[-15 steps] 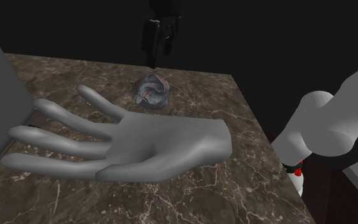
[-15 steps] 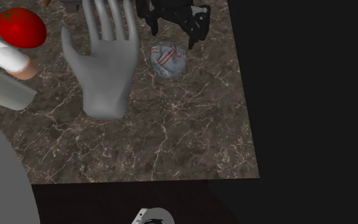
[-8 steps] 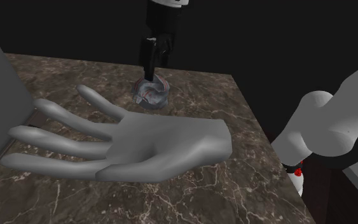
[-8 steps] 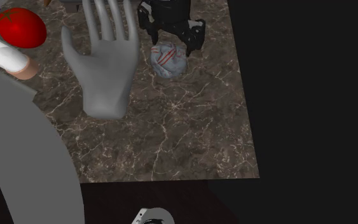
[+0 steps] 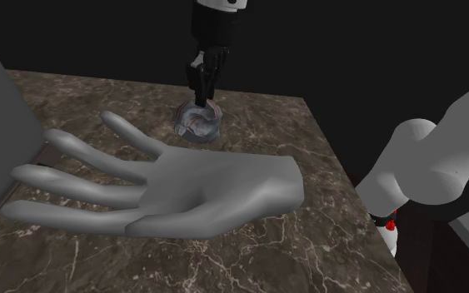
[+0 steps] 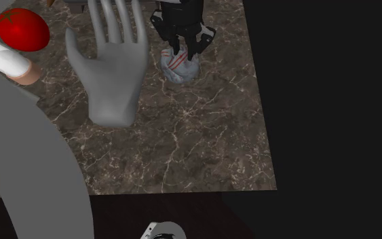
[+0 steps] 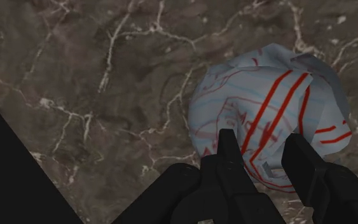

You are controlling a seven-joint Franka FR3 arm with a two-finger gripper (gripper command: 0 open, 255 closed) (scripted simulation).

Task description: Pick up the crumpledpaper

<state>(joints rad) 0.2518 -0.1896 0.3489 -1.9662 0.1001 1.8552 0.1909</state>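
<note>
Crumpled paper (image 7: 276, 95) pinched btw gripper (image 7: 263, 147) tips, on marble top (image 7: 107, 95)

The crumpled paper (image 7: 266, 108) is a pale bluish-white ball streaked with red lines. It rests on the dark veined desk (image 5: 307, 229), near its far edge in the shoulder view.

Pale blue-white paper ball (image 7: 266, 102), red stripes

Arm (image 5: 441, 158) stretched far out, wrist pointing straight down. Gripper (image 7: 266, 156) vertical and low, fingers (image 7: 228, 159) narrowly apart, pinching the paper (image 7: 266, 95) between them.
</note>
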